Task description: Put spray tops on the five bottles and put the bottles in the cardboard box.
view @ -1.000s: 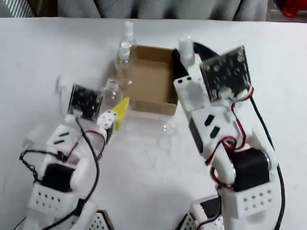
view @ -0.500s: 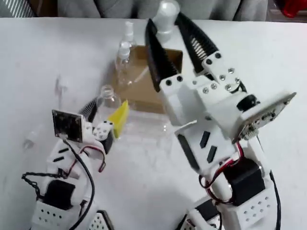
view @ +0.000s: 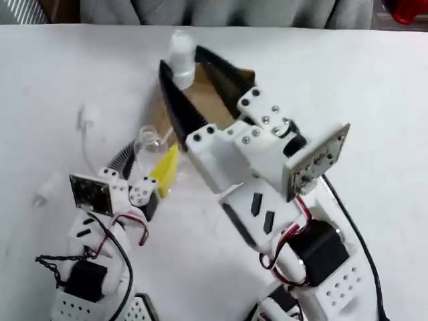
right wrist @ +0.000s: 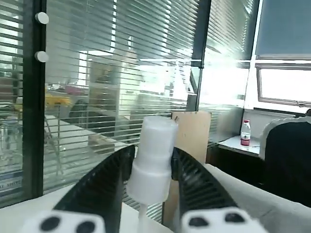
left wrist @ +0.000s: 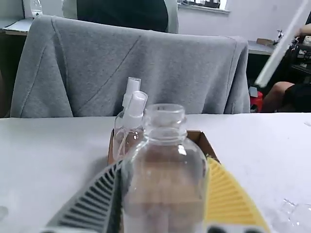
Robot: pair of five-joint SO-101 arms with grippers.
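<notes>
My left gripper [view: 152, 144] is shut on a clear open-necked bottle [view: 150, 139], which stands upright on the table just left of the cardboard box [view: 208, 100]. In the left wrist view the bottle [left wrist: 164, 162] sits between the grey and yellow fingers [left wrist: 228, 199]. My right gripper [view: 182, 60] is raised over the box's left side, shut on a white spray top [view: 181, 51]. The right wrist view shows that spray top [right wrist: 153, 162] pinched between the black fingers [right wrist: 104, 187]. Two bottles with spray tops [left wrist: 130, 114] stand beyond the held bottle, by the box [left wrist: 198, 138].
Two loose spray tops lie on the white table left of my left arm, one [view: 85, 122] farther back and one [view: 43, 195] nearer. A grey chair back [left wrist: 136, 68] stands behind the table's far edge. The right arm's body hides much of the box.
The right arm has risen and swung left with the spray top, from the box's far right corner to above its left side. The left gripper keeps its hold on the bottle and has shifted slightly.
</notes>
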